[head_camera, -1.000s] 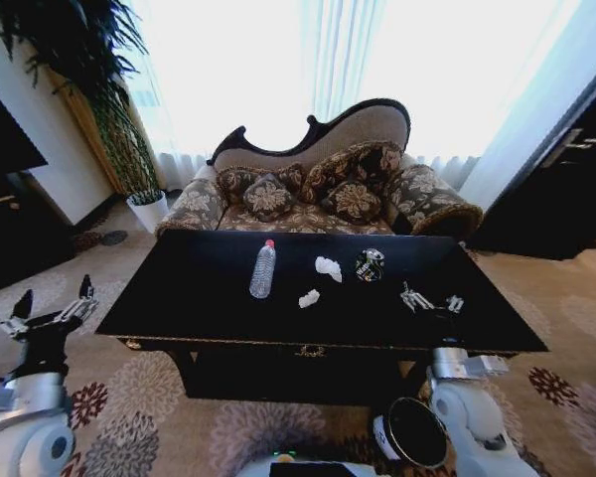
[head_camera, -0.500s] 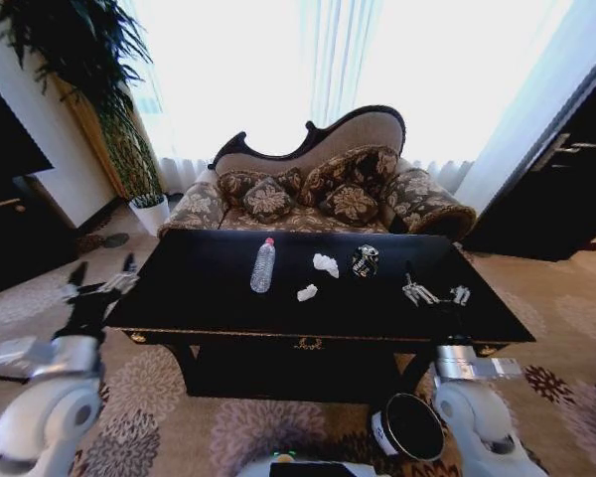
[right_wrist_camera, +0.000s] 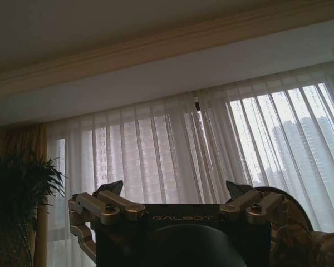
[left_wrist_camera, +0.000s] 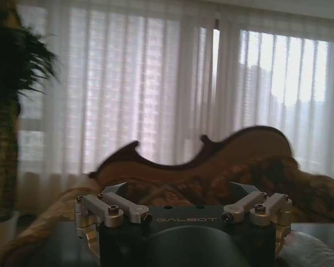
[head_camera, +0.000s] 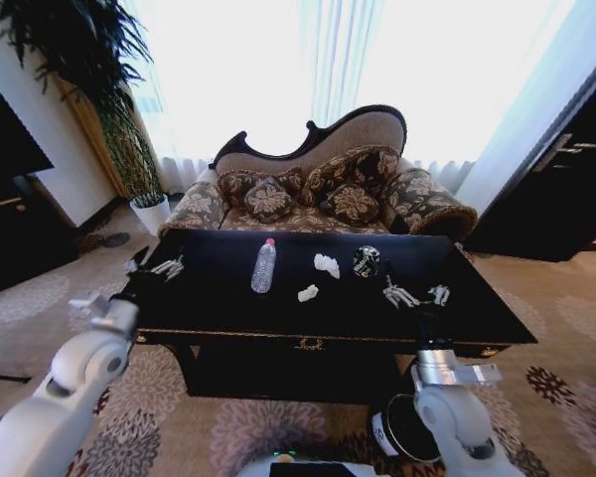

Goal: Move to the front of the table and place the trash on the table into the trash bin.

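Note:
The glossy black table (head_camera: 228,313) stands in front of me in the head view. On it lie a clear bottle with a red cap (head_camera: 263,266), two white paper bits (head_camera: 327,264) (head_camera: 308,294) and a small dark patterned item (head_camera: 366,260). My left gripper (head_camera: 154,266) is open over the table's left end, well left of the bottle. My right gripper (head_camera: 413,294) is open above the table's right part, just in front of the patterned item. The round black trash bin (head_camera: 402,429) sits on the carpet at the table's front right, partly behind my right arm.
An ornate sofa (head_camera: 318,189) with cushions stands behind the table. A potted plant (head_camera: 129,149) is at the back left and a dark cabinet (head_camera: 566,179) at the right. Patterned carpet (head_camera: 209,417) lies before the table.
My left arm has swung inward, from beside the table to over its left end. My right gripper has shifted left toward the patterned item. The view moved slightly.

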Motion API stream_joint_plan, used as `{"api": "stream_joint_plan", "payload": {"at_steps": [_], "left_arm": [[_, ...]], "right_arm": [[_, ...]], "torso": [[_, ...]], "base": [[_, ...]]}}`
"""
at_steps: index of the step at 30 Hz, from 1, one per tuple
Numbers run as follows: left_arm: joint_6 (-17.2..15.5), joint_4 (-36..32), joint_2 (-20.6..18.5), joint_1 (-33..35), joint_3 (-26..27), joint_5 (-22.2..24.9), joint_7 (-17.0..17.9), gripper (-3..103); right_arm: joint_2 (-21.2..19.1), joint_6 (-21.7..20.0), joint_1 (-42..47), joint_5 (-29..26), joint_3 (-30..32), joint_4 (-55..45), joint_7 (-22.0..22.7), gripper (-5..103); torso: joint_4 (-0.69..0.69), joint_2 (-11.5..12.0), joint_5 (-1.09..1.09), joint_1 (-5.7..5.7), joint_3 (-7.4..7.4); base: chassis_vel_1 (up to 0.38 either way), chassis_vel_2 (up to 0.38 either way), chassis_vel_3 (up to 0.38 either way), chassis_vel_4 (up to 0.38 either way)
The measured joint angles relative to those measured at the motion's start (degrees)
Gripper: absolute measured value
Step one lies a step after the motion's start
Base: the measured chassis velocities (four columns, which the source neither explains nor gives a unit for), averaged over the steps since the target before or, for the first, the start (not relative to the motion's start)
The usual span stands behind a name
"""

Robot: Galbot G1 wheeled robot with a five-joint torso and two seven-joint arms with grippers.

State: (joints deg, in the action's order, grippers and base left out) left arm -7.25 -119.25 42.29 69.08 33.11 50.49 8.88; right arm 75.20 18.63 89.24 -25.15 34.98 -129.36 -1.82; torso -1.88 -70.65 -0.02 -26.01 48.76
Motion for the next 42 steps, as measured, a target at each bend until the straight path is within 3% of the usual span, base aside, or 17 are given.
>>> {"api": "stream_joint_plan", "payload": {"at_steps": [5, 8, 10, 13, 16, 21, 24, 34, 42], "left_arm": [[0.2, 2.8, -4.9, -6.9, -9.2, 0.8, -1.2, 100], [0.9, 4.2, -5.6, -10.2, -13.4, 1.2, -2.8, 100], [1.2, 5.4, -5.6, -15.0, -19.3, 1.3, -3.5, 100], [0.5, 5.3, -5.2, -17.1, -21.8, 1.3, -2.5, 100], [-3.0, 3.6, -4.0, -20.9, -26.5, 1.0, 4.2, 100], [-4.6, 3.8, -3.0, -24.4, -31.8, -1.0, 8.2, 100], [-4.6, 4.2, -2.4, -25.7, -33.8, -1.6, 8.6, 100], [-4.6, 8.4, 6.2, -32.1, -43.5, -5.6, 10.1, 100], [-4.8, 6.0, 9.3, -28.1, -43.6, -8.1, 10.4, 100]], "right_arm": [[0.7, 0.0, 0.5, 1.6, -0.8, -0.7, -0.1, 100], [0.6, 0.0, 0.4, 1.9, -0.9, -0.5, -0.2, 100], [0.5, 0.1, 0.0, 2.0, -1.2, 0.4, -0.5, 100], [0.5, 0.1, -0.2, 2.4, -1.5, 0.7, -0.7, 100], [1.3, -0.3, -0.7, 4.1, -2.6, 0.8, -1.2, 100], [1.5, -0.7, -1.2, 4.6, -3.1, 1.2, -1.5, 100], [1.5, -0.6, -1.3, 4.7, -3.1, 1.7, -1.6, 100], [1.7, 0.0, -1.3, 5.8, -3.1, 3.0, -2.1, 100], [1.4, 0.2, -1.1, 5.4, -2.1, 3.1, -2.1, 100]], "torso": [[0.02, 0.0, 0.01, 0.0, 0.0], [0.03, 0.0, 0.0, 0.0, 0.0], [0.02, 0.0, -0.01, 0.0, 0.0], [0.0, 0.0, 0.01, 0.0, 0.0], [0.02, 0.0, 0.02, 0.0, 0.0], [0.03, 0.0, 0.01, 0.01, -0.01], [0.03, 0.0, 0.0, 0.0, 0.0], [0.01, 0.0, 0.02, 0.0, 0.0], [0.02, 0.0, 0.01, 0.01, -0.01]], "base": [[0.0, 0.0, 0.0, 0.0], [0.0, 0.0, 0.0, 0.0], [0.0, 0.0, 0.0, 0.0], [0.0, 0.0, 0.0, 0.0], [0.0, 0.0, 0.0, 0.0], [0.0, 0.0, 0.0, 0.0], [0.0, 0.0, 0.0, 0.0], [0.0, 0.0, 0.0, 0.0], [0.0, 0.0, 0.0, 0.0]]}}
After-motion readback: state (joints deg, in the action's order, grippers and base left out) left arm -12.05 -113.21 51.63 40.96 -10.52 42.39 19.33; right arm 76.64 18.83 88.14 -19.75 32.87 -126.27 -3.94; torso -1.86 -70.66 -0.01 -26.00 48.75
